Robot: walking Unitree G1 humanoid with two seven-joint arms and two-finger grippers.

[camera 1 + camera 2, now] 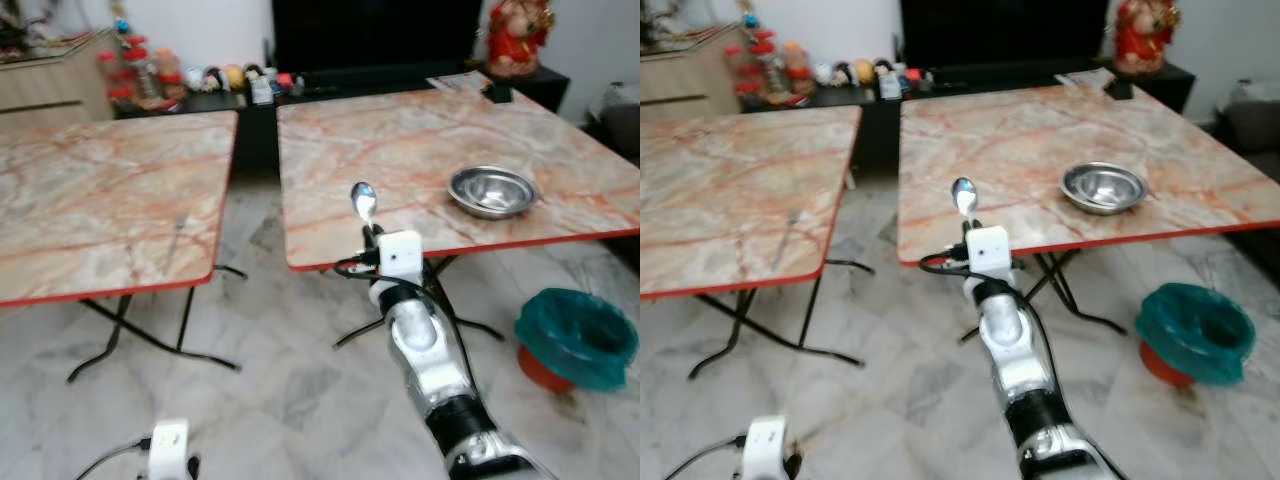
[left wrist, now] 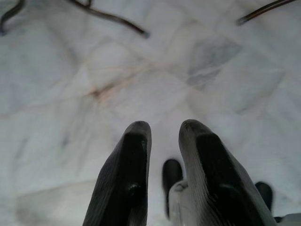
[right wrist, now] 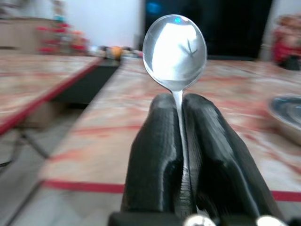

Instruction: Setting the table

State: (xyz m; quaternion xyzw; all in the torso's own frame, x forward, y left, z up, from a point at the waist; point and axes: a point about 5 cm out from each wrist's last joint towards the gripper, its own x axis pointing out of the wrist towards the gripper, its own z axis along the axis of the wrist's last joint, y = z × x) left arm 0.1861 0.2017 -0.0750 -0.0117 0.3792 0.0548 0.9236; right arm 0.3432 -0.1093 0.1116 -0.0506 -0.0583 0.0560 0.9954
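Right gripper [image 3: 181, 155] clamped on upright spoon [image 3: 175, 52]; steel bowl [image 1: 491, 190] on table [image 1: 400, 140] ahead, to its right. Left gripper [image 2: 164, 141] slightly parted.

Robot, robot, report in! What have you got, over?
Right gripper shut on spoon, held up before right table. Steel bowl waiting there. Left gripper idle over floor. Path clear.
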